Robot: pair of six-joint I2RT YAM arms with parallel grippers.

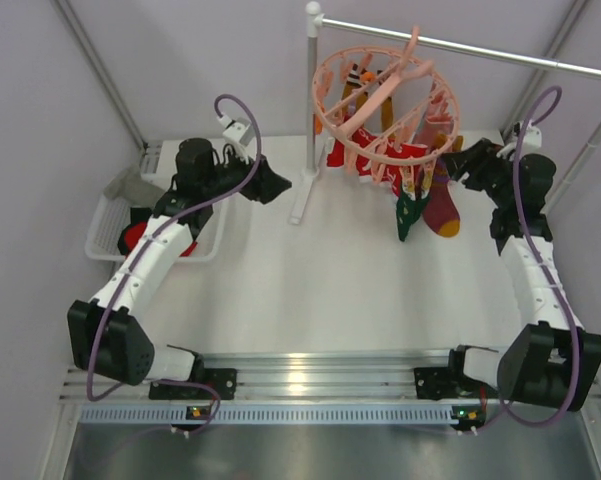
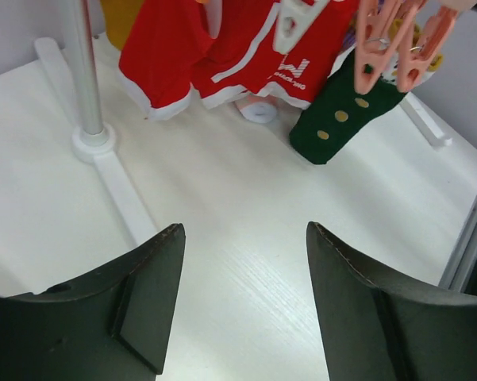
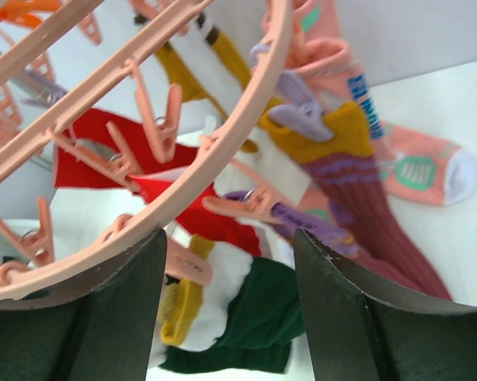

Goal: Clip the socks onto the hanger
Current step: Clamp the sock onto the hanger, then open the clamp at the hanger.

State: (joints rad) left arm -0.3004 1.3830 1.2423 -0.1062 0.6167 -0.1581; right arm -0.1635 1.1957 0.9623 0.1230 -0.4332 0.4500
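At the far left the white basket (image 1: 102, 228) holds something red (image 1: 133, 238), probably a sock not yet clipped. Here is the first risk: the left arm lies directly over the basket, so if it goes down to fetch this sock, the forearm may push the basket's wall and shift it. The left gripper (image 1: 273, 186) is empty, its fingers set wide apart above the bare table and pointing toward the pole (image 1: 311, 110). The arm is stretched forward, the wrist tipped a little downward. In the middle the hanger (image 1: 380, 158) hangs tilted from the rail (image 1: 480, 50) with socks already clipped: red ones (image 1: 346, 155), a green one (image 1: 410, 215) and a maroon one with a mustard top (image 1: 442, 210). I judge the hanger may swing or tip more if a clip is pulled from one side only. At the right, the right gripper (image 1: 472, 162) stands wide and holds nothing, just beside the hanger's rim. A careless closing there could catch the rim instead of a clip. This arm reaches up and forward, its wrist turned toward the hanger.
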